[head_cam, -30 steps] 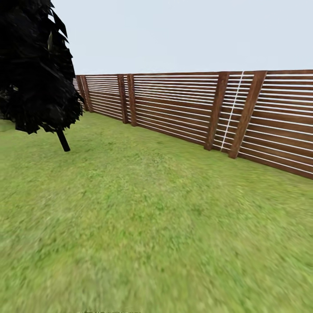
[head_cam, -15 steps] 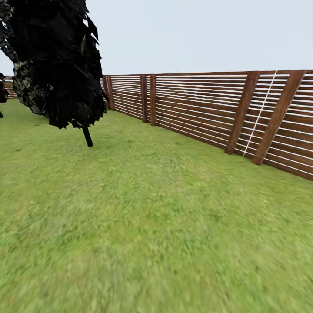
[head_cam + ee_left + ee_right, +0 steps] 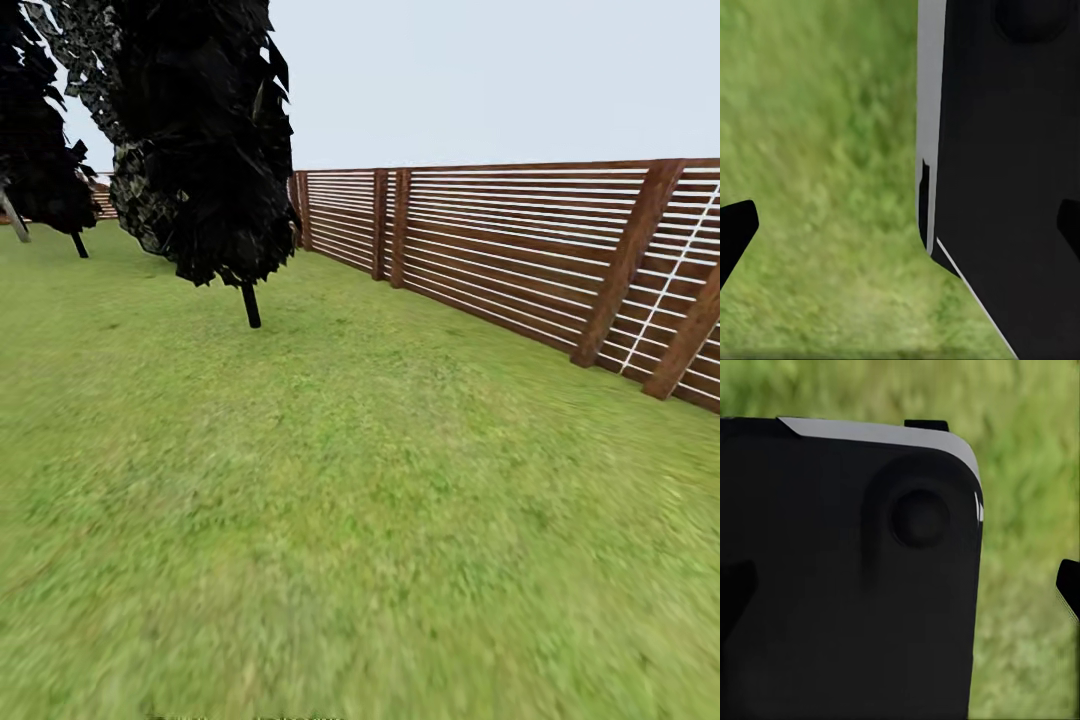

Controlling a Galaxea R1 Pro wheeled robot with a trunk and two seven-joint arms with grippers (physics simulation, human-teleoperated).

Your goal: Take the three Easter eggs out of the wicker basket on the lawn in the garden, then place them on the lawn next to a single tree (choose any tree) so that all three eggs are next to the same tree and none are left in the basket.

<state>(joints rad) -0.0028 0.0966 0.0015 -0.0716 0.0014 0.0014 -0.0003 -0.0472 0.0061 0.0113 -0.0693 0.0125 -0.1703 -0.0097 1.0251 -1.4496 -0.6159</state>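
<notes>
The lawn (image 3: 330, 520) of mottled green grass spreads ahead of me in the head view. The three Easter eggs and the wicker basket are out of view. At the far left edge a pale slanted trunk (image 3: 14, 218) stands under dark foliage; whether it is the grey-beige tree I cannot tell. In the left wrist view my left gripper (image 3: 904, 229) is open over grass, with nothing between its dark fingertips (image 3: 736, 229). My right gripper (image 3: 902, 589) is open too and holds nothing, one fingertip (image 3: 1069, 583) showing against the grass.
A thin dark-trunked tree (image 3: 250, 303) with black-green foliage stands ahead on the left, and another dark trunk (image 3: 79, 245) behind it. A brown slatted fence (image 3: 520, 255) runs along the right and far side. Black parts of my own body (image 3: 1012, 187) (image 3: 847, 577) show in both wrist views.
The whole head view has shifted: the camera has turned left, so the tree and fence sit further right in the picture and more trees show at the left.
</notes>
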